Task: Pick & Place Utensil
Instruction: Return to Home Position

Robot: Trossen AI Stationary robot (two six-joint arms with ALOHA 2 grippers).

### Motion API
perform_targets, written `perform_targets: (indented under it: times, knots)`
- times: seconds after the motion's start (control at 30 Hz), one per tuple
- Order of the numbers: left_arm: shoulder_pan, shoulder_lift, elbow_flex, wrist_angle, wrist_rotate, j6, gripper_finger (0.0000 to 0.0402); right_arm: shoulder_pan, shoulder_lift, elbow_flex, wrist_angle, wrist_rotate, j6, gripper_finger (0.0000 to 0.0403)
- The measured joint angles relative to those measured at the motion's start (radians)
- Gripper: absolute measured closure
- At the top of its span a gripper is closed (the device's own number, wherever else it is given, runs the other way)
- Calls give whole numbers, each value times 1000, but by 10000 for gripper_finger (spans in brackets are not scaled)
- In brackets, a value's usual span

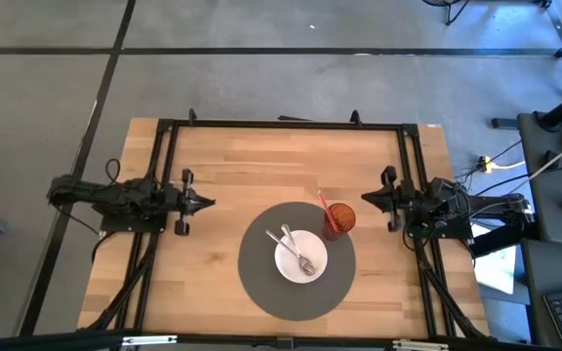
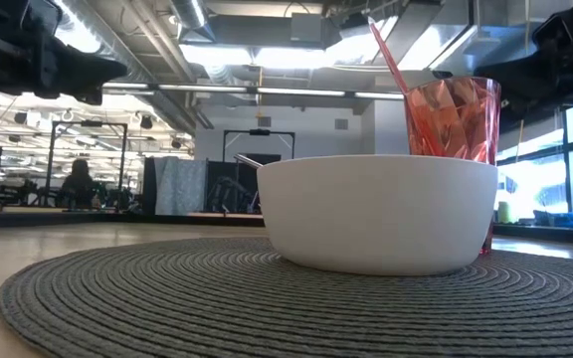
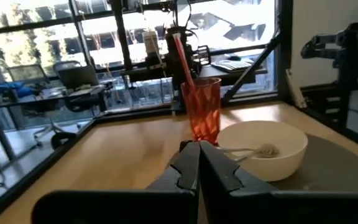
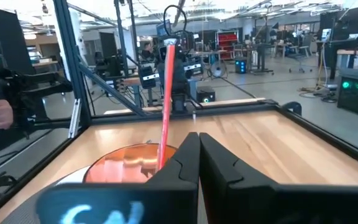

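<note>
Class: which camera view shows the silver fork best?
The high view: from above, the whole silver fork lies visible in the white bowl. The left wrist view shows part; the low view perhaps its tip; the right wrist view nothing.

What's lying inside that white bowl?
Silver cutlery lies in the bowl, handles poking out over its rim. The bowl's floor right beneath the cutlery is hidden.
</note>
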Motion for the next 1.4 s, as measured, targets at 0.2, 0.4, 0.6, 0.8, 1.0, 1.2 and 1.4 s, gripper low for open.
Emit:
perform_targets:
  times: [0.2, 0.4, 0.6, 0.8, 1.0, 1.2, 1.4]
  knots:
    - [90, 2, 0, -18, 94, 34, 400, -28, 2, 0, -74, 0, 25, 400]
    - [173, 27, 1, -28, 159, 26, 400, -34, 8, 0, -71, -17, 20, 400]
    - [206, 77, 1, -29, 159, -37, 400, -34, 8, 0, -70, -17, 20, 400]
    - [207, 85, 1, -28, 160, -88, 400, -34, 8, 0, -67, -16, -6, 399]
    - [207, 84, 0, -20, 129, -140, 400, -34, 8, 0, -67, -16, -6, 382]
    - [206, 84, 0, -20, 126, -148, 400, -34, 8, 0, -67, -16, 13, 374]
    - [206, 84, 0, -18, 125, -149, 400, -34, 8, 0, -67, -16, 23, 378]
